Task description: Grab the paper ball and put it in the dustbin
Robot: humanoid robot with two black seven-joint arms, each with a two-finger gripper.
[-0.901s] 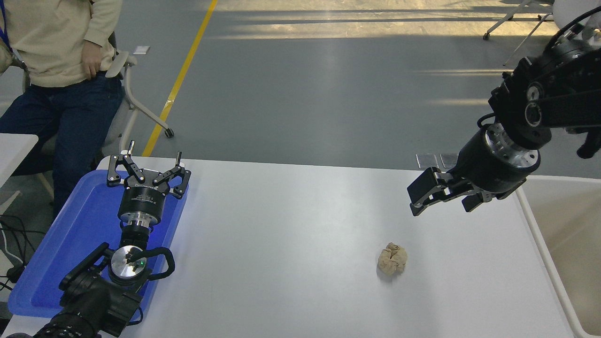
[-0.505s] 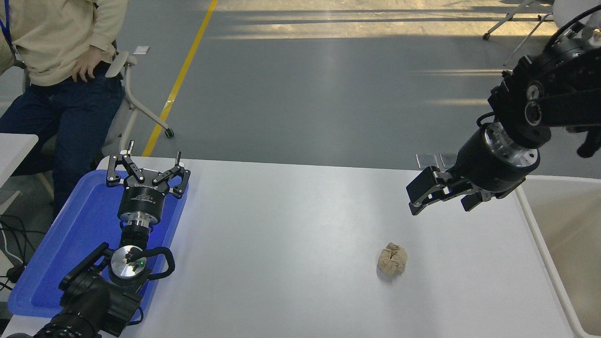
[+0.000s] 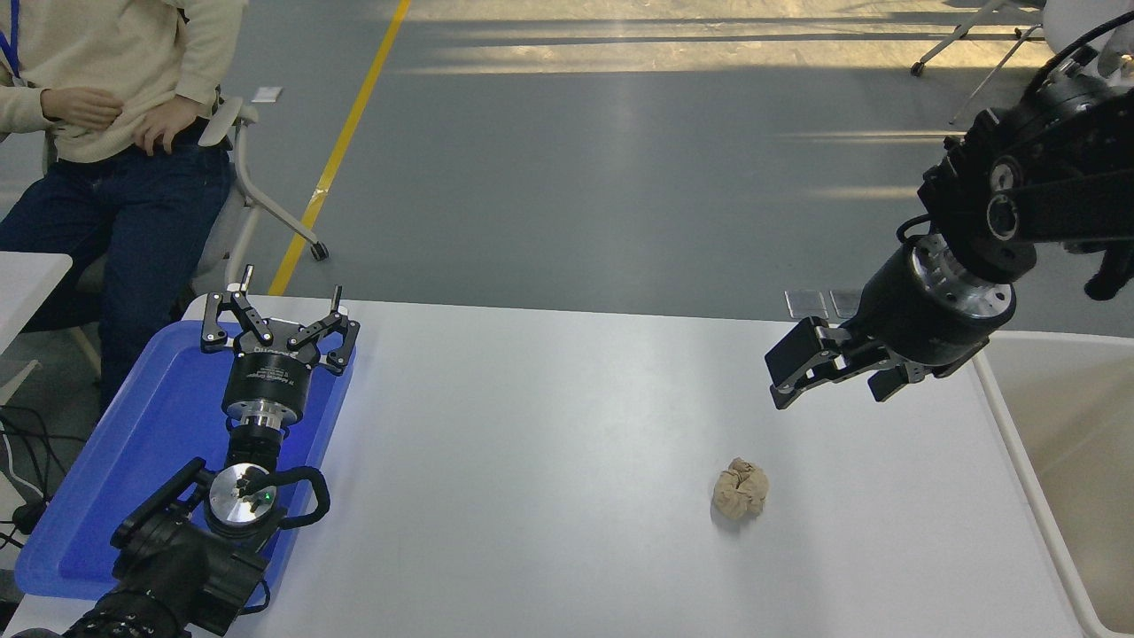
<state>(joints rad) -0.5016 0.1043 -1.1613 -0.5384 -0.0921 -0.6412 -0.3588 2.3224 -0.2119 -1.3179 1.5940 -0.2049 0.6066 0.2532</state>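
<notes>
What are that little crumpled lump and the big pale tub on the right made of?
The paper ball looks like tan paper: matte, creased, lumpy. The dustbin seems to be off-white plastic: smooth walls, thick rounded rim, slight sheen. Neither can be confirmed by sight alone.

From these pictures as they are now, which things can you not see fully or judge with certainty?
- Dustbin, head view: the right and bottom edges cut it off, so most of its inside is out of view.
- Right hand, head view: it hangs above the table, apart from the paper ball; how high cannot be told.
- Blue tray, head view: the parked left hand and its arm cover part of it.
</notes>
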